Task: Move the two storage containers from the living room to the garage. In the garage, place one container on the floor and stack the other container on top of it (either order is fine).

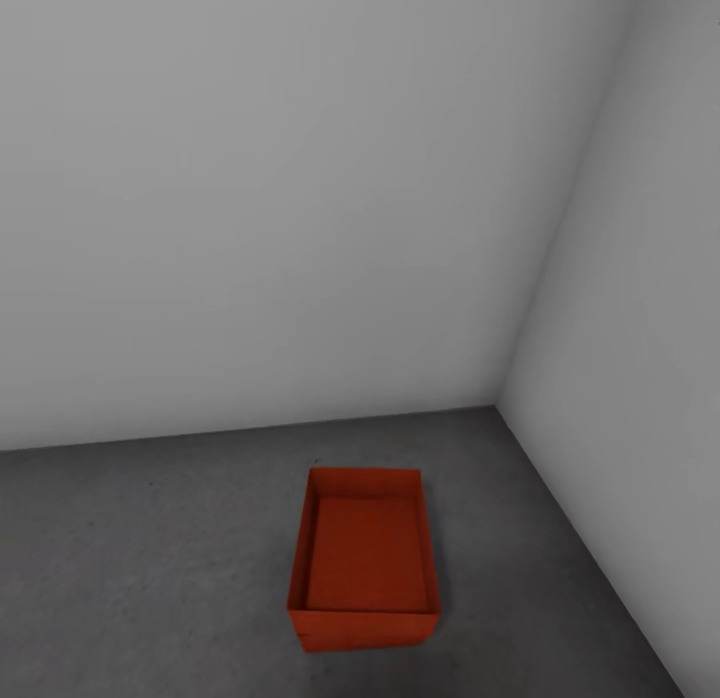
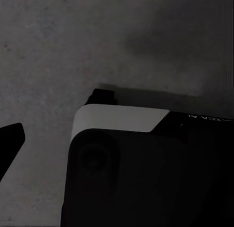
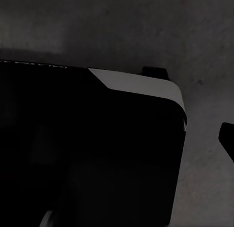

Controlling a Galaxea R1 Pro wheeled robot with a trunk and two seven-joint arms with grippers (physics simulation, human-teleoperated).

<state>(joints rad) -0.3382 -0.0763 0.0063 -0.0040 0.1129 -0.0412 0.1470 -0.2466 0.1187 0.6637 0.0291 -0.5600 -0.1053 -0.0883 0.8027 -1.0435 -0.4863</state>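
One orange-red storage container [image 1: 365,558] stands upright and empty on the dark grey concrete floor [image 1: 150,568] of the garage, close to the corner of two white walls. Its open top faces up and its long side runs away from me. Nothing touches it. In the left wrist view a single black finger [image 2: 10,141] of my left gripper juts in over the floor. A single black finger [image 3: 228,139] of my right gripper shows in the right wrist view. Neither finger holds anything that I can see.
The back wall [image 1: 260,208] and the right wall [image 1: 640,358] meet in a corner just behind and right of the container. Both wrist views look down on my own black and white base [image 2: 146,173] [image 3: 87,149] over the concrete.
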